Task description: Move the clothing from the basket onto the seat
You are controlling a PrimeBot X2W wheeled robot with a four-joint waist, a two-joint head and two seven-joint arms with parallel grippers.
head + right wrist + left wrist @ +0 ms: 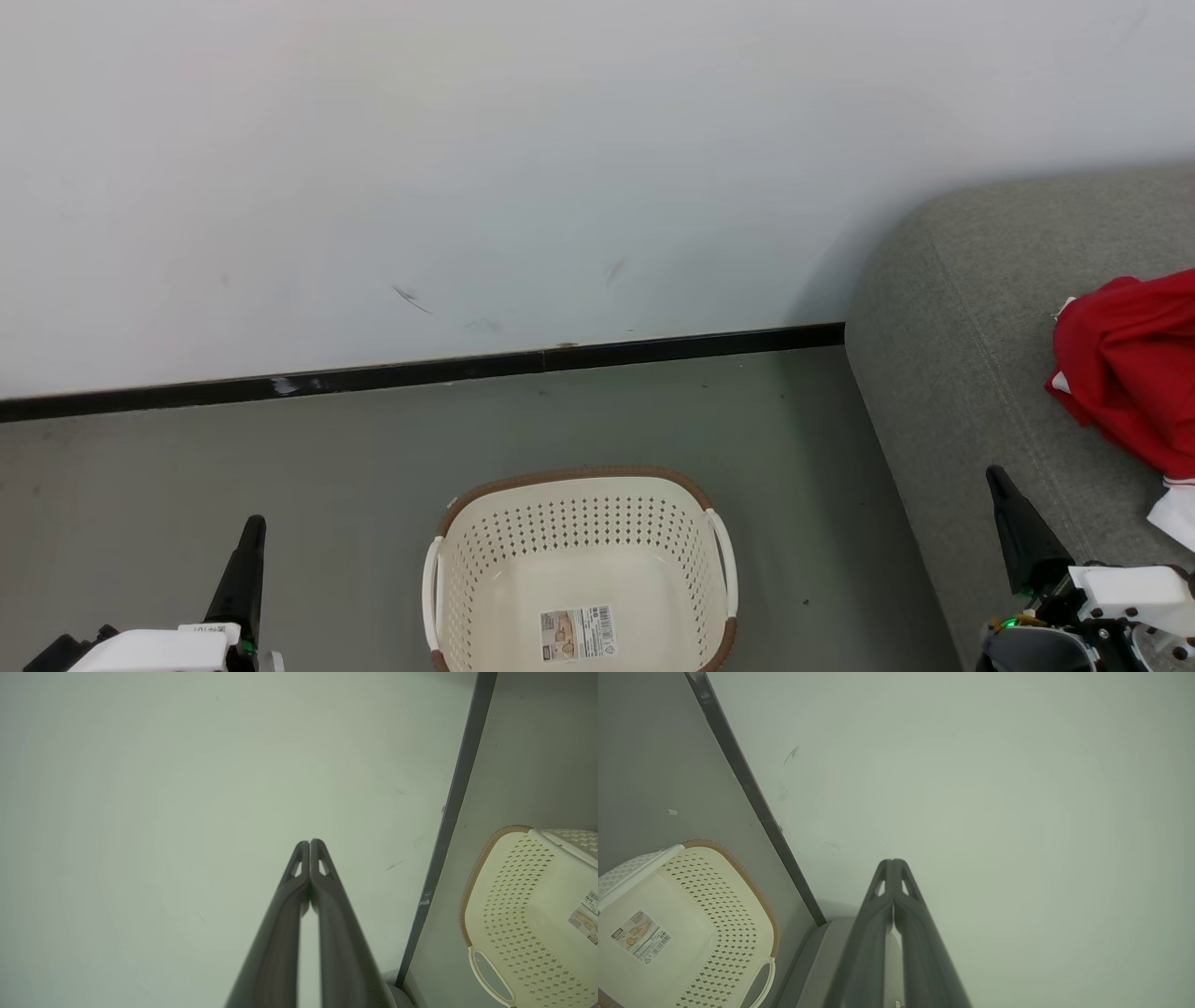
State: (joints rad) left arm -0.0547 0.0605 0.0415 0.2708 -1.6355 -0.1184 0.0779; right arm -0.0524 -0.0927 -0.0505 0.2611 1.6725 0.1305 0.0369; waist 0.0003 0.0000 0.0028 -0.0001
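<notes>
The cream basket [581, 523] stands on the floor at the bottom centre of the head view, with nothing inside but the label on its floor. It also shows in the left wrist view as the basket [714, 914] and in the right wrist view as the basket [523, 905]. Red clothing [1134, 364] with white trim lies on the grey seat [943, 308] at the right edge. My left gripper [252, 527] is at the lower left, shut with nothing in it, as the left gripper [893, 863] shows. My right gripper [997, 476] rises at the lower right over the seat's front, shut and holding nothing, seen as the right gripper [309, 843].
A white wall [560, 168] with a black skirting strip [420, 373] runs behind the basket. Grey floor [280, 457] lies around the basket and to its left. The seat's rounded corner stands close to the basket's right.
</notes>
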